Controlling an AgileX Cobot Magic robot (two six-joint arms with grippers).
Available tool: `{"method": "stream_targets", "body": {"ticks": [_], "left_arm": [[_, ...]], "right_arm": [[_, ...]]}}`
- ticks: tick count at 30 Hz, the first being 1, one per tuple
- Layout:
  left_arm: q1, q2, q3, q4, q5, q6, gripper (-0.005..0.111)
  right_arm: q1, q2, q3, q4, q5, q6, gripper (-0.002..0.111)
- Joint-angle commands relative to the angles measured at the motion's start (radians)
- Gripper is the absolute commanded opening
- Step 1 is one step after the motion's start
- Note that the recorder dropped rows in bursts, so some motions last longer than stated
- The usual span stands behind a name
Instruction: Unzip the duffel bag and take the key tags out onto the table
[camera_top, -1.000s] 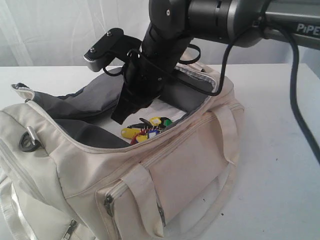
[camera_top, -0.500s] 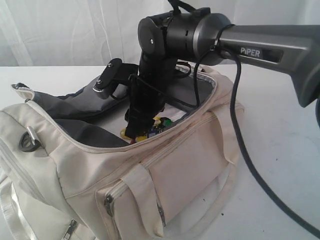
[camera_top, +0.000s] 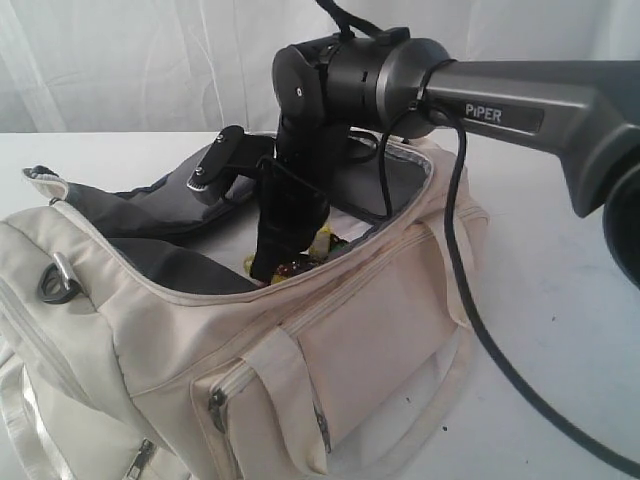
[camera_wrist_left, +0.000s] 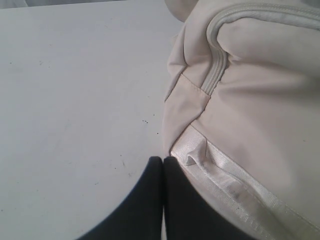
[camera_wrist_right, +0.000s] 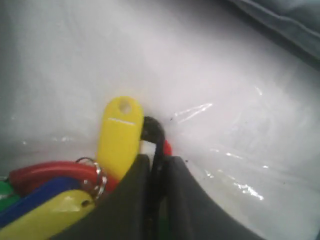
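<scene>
The key tags (camera_wrist_right: 119, 137) are seen on the pale bottom inside the duffel bag (camera_top: 380, 330), whose top zipper is undone so that the grey lining is laid bare. The bunch is met from above by the right gripper (camera_wrist_right: 156, 161), which is seen inside the opening. Its jaws are drawn almost together, and a black piece of the bunch is pinched between them, with a yellow tag just beside the tips. The bag is set on the white bench (camera_top: 560, 300). Outside the bag, beside a stitched corner, the left gripper (camera_wrist_left: 163, 165) is seen with its jaws pressed together and nothing gripped.
</scene>
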Motion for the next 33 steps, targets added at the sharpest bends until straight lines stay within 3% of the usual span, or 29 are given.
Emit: {"method": "stream_targets", "body": {"ticks": [1,11,27,33], "left_arm": [[-0.002,-0.005,0.001,0.000,-0.003,-0.008,0.000],[-0.002,-0.005,0.001,0.000,-0.003,-0.008,0.000],[-0.002,-0.005,0.001,0.000,-0.003,-0.008,0.000],[-0.002,-0.005,0.001,0.000,-0.003,-0.006,0.000]], "right_arm": [[0.000,-0.055,-0.031,-0.006,0.038,0.011,0.000],[0.000,-0.194,-0.060,-0.006,-0.015,0.045,0.000],[0.000,-0.181,-0.060,-0.004,-0.016,0.090,0.000],[-0.002,-0.132,-0.056,-0.058,-0.173,0.220,0.000]]}}
